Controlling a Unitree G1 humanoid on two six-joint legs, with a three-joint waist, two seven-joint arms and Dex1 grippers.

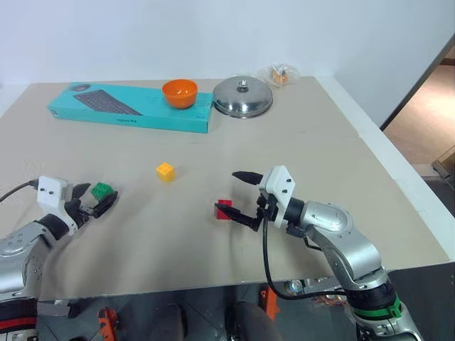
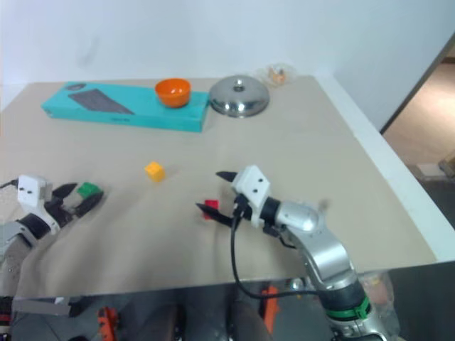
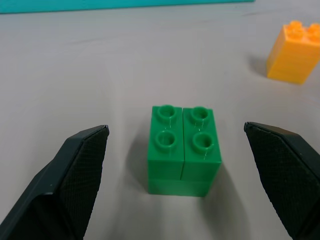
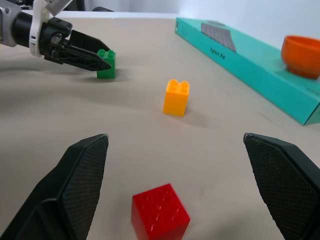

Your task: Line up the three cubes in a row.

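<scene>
You have the left gripper (image 1: 94,200) low over the counter (image 1: 298,142) at its left side, jaws spread wide with the green cube (image 1: 103,190) sitting between the fingertips; in the left wrist view the green cube (image 3: 183,150) stands upright on the counter, studs up, with clear gaps to both fingers, so nothing is clamped. Your right gripper (image 1: 242,199) sits near the middle of the counter, pointing toward the left side, jaws also fully apart. The red cube (image 1: 225,209) lies just ahead of it, roughly between the fingertips; from the head views you cannot quite tell whether the lower finger touches it, but the right wrist view shows the red cube (image 4: 160,218) free on the counter, turned at an angle, with space on both sides. The yellow cube (image 1: 166,171) stands upright between the other two and a little farther back, apart from both, so the three form a shallow triangle and not a row. Along the far edge you see a teal keyboard box (image 1: 131,106) with an orange bowl (image 1: 179,93) on its right end, a metal lid (image 1: 243,96) beside it, and a small wrapped item (image 1: 279,74) near the corner.
</scene>
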